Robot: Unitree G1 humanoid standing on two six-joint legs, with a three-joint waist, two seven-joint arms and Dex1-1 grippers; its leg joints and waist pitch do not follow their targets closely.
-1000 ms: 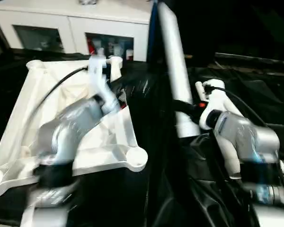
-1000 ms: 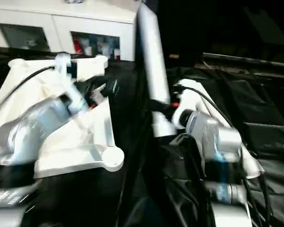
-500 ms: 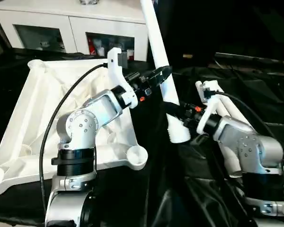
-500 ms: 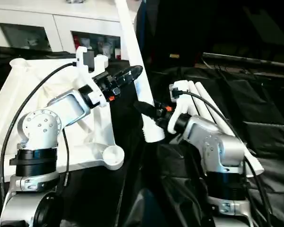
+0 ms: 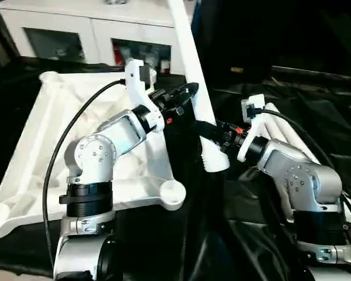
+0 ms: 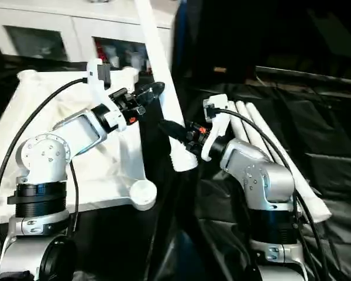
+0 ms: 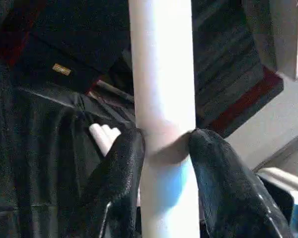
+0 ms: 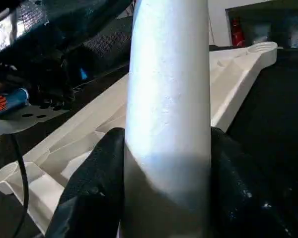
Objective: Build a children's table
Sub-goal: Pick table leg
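The white plastic rectangular tabletop is seen lying upside down on the black sheeting, its ribbed underside turned up and a round corner socket presented at the near edge. Behind it, the white cabinet with glass doors is left out of the action. Up through the middle of the scene, a long tapered white round leg is held steeply tilted, its wide end carried low, just beside the tabletop's long edge and clear of any socket. Three spare white legs are laid together on the sheeting to the right.

The left gripper is at the leg partway up, black fingers not clamped on the shaft. The right gripper is clamped on the leg lower down, near the wide end (the only hold on it, this).

By the look of it, the leg is being lined up for a socket. The wide end would best be swung over the near corner socket, the shaft brought upright first, and only then pressed straight down, so nothing is jammed at an angle.
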